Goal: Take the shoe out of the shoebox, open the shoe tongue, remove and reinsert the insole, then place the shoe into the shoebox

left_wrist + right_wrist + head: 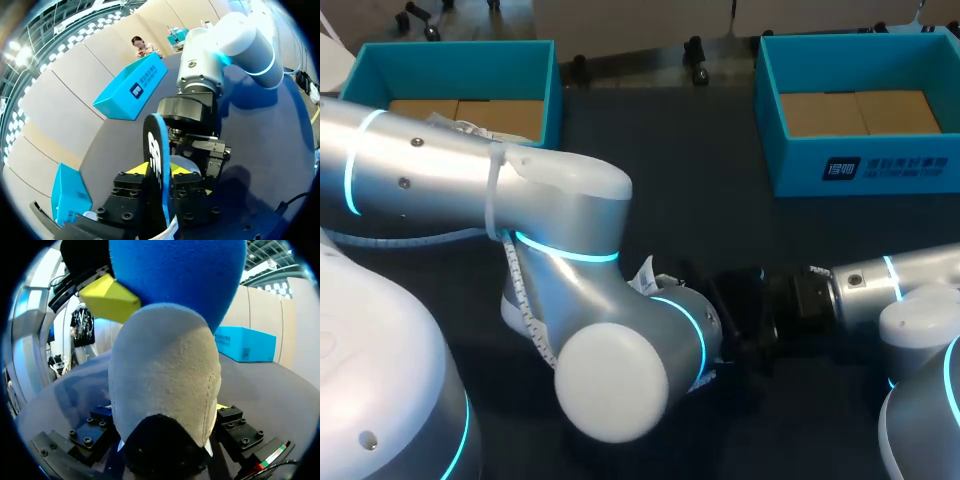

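The shoe (165,375) shows its beige suede heel with a black patch, and my right gripper (165,407) is open around it. The blue insole (154,145) stands edge-on over the shoe's opening. My left gripper (160,172) is shut on it, a yellow tip against each face. In the right wrist view the insole (175,275) rises above the heel with a left fingertip (107,300) beside it. In the head view my left arm hides most of the shoe. Only a white part (645,275) and a dangling lace (525,300) show, next to my right gripper (745,320).
Two teal shoeboxes stand open at the back of the dark table (700,200), one at the left (460,65) and one at the right (860,160). Both show a cardboard floor. The two arms meet close together near the table's front middle.
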